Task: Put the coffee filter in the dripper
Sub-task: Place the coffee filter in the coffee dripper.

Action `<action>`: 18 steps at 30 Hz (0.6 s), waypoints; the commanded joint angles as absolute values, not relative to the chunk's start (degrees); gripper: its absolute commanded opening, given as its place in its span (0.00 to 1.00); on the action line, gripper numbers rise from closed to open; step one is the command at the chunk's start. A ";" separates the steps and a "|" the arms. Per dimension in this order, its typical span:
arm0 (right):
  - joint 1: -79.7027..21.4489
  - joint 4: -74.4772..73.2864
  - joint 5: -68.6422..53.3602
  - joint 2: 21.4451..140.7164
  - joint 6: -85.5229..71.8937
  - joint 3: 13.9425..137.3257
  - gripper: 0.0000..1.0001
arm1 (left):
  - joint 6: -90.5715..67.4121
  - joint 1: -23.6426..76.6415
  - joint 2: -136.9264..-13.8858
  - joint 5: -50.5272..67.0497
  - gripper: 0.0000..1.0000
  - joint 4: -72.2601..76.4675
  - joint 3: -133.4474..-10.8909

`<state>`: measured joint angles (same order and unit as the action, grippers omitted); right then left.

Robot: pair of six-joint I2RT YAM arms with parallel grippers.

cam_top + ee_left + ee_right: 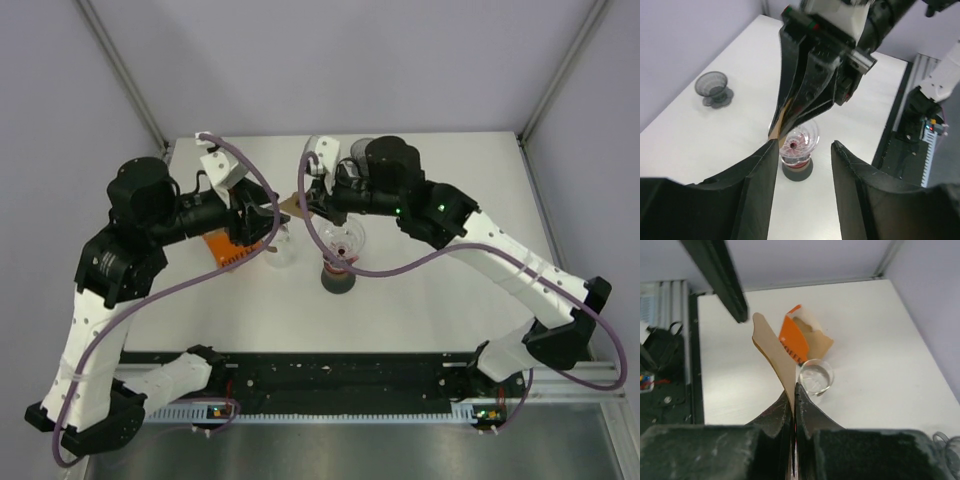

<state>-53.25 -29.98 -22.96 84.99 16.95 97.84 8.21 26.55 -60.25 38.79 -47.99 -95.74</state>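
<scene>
Right tool (793,392) and coffee filter (771,345) crowd space above dripper (801,142).

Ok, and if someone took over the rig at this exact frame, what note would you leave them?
Left claw: open, holding nothing, close to the filter.
Right claw: shut on the coffee filter, pinched flat and held in the air.
Dripper: upright mid-table, empty; the filter is near its rim, not inside.
Orange filter pack and small glass sit side by side on the table.
Done: filter in hand.
Left: seat it in the dripper and release.
</scene>
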 commanded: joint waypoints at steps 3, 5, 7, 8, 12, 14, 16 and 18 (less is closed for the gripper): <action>-53.79 -7.85 9.17 77.00 -1.91 91.51 0.00 | 0.18 25.66 -55.90 20.49 0.58 -33.93 -92.19; -54.14 -0.83 17.63 75.68 -3.34 88.09 0.00 | -1.84 25.66 -56.69 19.78 0.61 -33.14 -93.16; -54.93 5.85 22.31 74.97 -3.17 85.35 0.00 | -3.16 25.66 -57.65 19.60 0.63 -32.70 -93.43; -55.80 8.59 23.98 75.14 -2.03 84.65 0.00 | -4.12 25.66 -58.27 19.60 0.64 -32.70 -93.51; -61.16 19.22 29.08 77.78 9.81 83.59 0.00 | -12.46 25.58 -60.64 21.78 0.77 -30.77 -93.86; -62.92 23.97 30.06 78.48 14.57 82.01 0.00 | -18.25 25.31 -61.69 23.72 0.99 -28.84 -94.48; -63.89 27.84 31.02 78.58 17.83 80.25 0.00 | -24.75 24.09 -62.66 24.17 0.99 -27.34 -95.71; -64.07 30.49 31.46 78.31 19.68 78.50 0.00 | -31.61 21.37 -63.72 24.08 0.99 -26.81 -97.64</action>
<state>-63.05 18.20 26.37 78.06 11.66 81.06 -16.08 24.77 -62.85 23.16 -32.91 -92.99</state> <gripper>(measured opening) 0.003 0.985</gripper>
